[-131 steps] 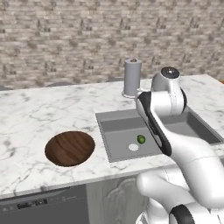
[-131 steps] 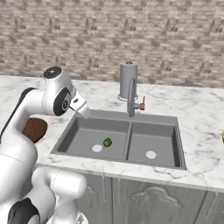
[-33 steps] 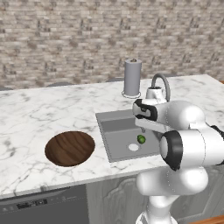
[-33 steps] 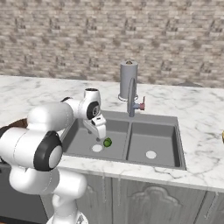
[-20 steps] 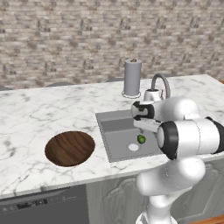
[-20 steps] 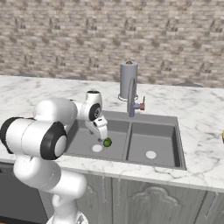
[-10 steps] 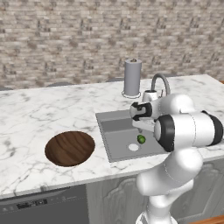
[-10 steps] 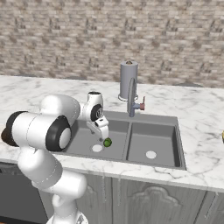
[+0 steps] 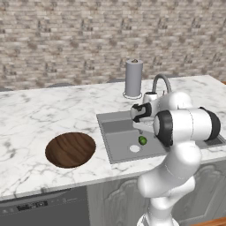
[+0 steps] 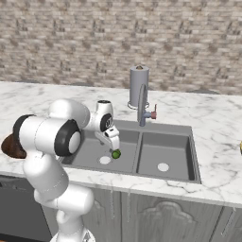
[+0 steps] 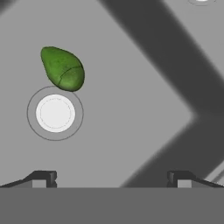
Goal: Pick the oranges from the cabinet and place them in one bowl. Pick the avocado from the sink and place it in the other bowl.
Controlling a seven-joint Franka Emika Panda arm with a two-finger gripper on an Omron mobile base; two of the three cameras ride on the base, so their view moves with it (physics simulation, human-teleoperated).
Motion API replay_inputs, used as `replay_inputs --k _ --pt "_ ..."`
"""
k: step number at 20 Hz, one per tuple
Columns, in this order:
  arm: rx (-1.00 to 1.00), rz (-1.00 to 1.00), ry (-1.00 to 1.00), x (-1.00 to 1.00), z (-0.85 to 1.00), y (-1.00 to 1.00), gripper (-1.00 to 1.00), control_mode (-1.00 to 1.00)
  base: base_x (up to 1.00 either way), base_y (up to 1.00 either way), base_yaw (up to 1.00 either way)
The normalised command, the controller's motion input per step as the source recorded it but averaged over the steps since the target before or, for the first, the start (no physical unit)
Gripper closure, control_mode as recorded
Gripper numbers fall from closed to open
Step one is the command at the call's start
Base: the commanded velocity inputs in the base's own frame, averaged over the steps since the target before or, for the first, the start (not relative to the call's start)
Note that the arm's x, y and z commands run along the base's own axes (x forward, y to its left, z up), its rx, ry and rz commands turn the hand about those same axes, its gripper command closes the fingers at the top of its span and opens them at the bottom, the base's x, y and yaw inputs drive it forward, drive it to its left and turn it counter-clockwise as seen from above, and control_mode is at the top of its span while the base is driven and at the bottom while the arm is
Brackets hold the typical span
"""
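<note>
A brick wall runs behind a white marble counter (image 9: 39, 114) veined in grey. On its left part, near the front edge, sits the dark brown bowl (image 9: 70, 149), shallow and wood-grained, with nothing in it; in the right base view only its edge (image 10: 10, 146) peeks out behind the arm. Under the counter at the left is a dark appliance front (image 9: 44, 207), and further right come grey carved cabinet fronts (image 10: 156, 212).

Right of the bowl the grey sink (image 9: 115, 139) is set into the marble, two basins side by side with a divider between. At the back of the counter a grey paper-towel holder (image 9: 133, 78) stands upright, and just beside it the arched faucet (image 10: 142, 106) rises with its red-marked handle (image 10: 153, 115) sticking out to the side.

The avocado (image 9: 142, 140) lies on the floor of the left basin, just beside the round white drain (image 9: 134, 148). From the hand view it is a dark-green oval (image 11: 62, 68) touching the drain ring's (image 11: 55, 113) edge, off to the upper left of the fingertips (image 11: 41, 178).

The gripper (image 10: 113, 142) hangs inside the left basin, above the avocado, with its jaws spread wide and nothing between them. The right basin holds only its own drain (image 10: 163, 167).
</note>
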Motion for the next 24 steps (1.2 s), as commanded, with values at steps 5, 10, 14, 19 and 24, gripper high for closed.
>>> replay_inputs --k 5,10,14,19,24 --pt "0.0 0.04 -0.01 0.15 -0.12 -0.05 -1.0 -1.0 0.0 0.0 0.0" --pt "0.0 0.04 -0.02 0.17 -0.13 -0.03 -1.0 -1.0 0.0 0.0 0.0" --pt "0.0 0.05 -0.04 0.19 -0.13 -0.01 -1.0 -1.0 0.0 0.0 0.0" --pt "0.0 0.05 -0.06 0.19 -0.13 0.0 -1.0 -1.0 0.0 0.0 0.0" --pt "0.0 0.05 -0.05 0.2 -0.13 -0.02 -1.0 -1.0 0.0 0.0 0.0"
